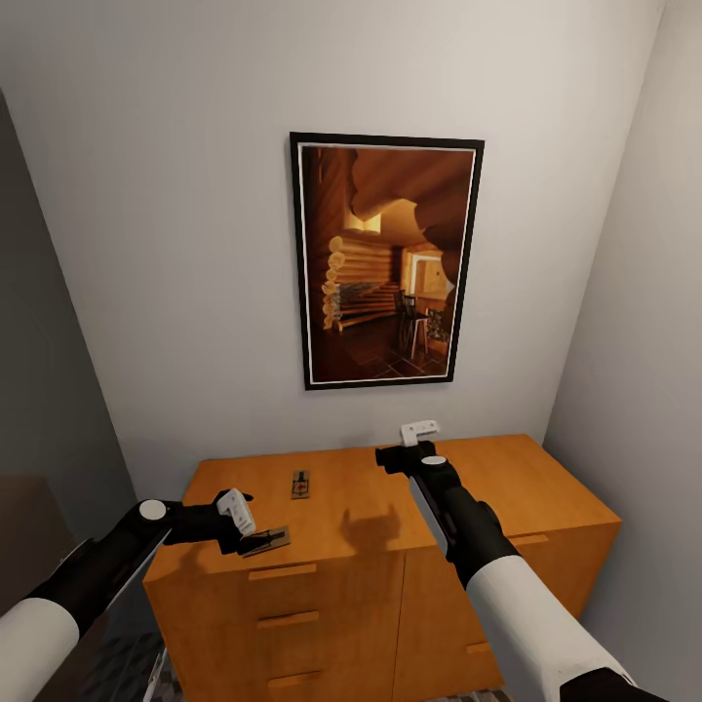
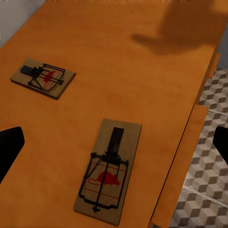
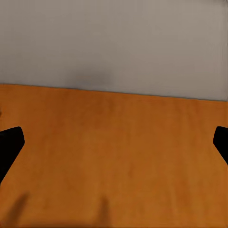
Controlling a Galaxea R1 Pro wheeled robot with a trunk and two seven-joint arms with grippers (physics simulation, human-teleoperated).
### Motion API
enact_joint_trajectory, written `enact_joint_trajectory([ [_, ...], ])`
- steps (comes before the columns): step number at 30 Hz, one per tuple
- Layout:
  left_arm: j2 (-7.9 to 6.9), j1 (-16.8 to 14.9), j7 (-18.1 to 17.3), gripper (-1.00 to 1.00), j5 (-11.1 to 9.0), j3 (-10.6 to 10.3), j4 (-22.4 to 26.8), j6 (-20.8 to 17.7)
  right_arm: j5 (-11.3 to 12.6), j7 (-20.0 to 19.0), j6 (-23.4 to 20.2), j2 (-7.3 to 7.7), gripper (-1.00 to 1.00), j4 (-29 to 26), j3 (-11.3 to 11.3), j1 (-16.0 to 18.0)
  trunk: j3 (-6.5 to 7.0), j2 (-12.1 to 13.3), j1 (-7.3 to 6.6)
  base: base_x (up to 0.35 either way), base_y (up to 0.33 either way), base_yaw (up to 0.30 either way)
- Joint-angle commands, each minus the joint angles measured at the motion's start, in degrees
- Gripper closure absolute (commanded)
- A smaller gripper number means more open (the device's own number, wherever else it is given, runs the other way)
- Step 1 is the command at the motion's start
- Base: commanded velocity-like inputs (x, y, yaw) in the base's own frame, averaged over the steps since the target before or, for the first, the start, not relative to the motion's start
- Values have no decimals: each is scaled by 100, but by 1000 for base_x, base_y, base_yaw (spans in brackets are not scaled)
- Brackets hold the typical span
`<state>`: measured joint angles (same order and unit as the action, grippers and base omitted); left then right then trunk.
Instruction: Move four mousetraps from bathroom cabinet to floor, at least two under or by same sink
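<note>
Standing against the pale wall, the orange cabinet (image 1: 507, 487) carries two mousetraps on its flat top, with a framed picture (image 1: 387, 261) of a log room hanging above it. Patterned floor tiles (image 2: 209, 156) show past the cabinet's front edge. The left hand (image 1: 246, 526) hovers at the cabinet's front left corner, fingers spread wide, just over the nearer mousetrap (image 1: 270, 537), which lies beside the front edge and is not gripped. The second mousetrap (image 1: 300, 484) lies farther back on the top, toward the wall. The right hand (image 1: 419, 436) hangs above the cabinet's back middle, spread open and empty.
</note>
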<state>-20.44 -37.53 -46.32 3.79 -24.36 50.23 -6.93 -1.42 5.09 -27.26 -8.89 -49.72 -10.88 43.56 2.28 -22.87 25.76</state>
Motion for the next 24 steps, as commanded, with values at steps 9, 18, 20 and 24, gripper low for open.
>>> enact_joint_trajectory([
  [9, -4, -2, -16, -100, -28, 3, 27, -66, -8, 22, -2, 1, -100, -3, -12, 3, -3, -5, 2, 0, 0, 0],
  [18, 1, 0, -29, -100, -43, 1, 30, -71, -7, 23, 1, 1, -100, -3, -11, 3, -39, -85, 46, 0, 0, 0],
  [20, 2, 0, -32, -100, -44, 1, 31, -71, -7, 22, 1, 1, -100, -1, -11, 3, -75, -165, 90, 0, 0, 0],
  [24, 4, -2, -34, -100, -44, 1, 31, -71, -7, 20, 1, 1, -100, 3, -12, 3, -147, -326, 178, 0, 0, 0],
])
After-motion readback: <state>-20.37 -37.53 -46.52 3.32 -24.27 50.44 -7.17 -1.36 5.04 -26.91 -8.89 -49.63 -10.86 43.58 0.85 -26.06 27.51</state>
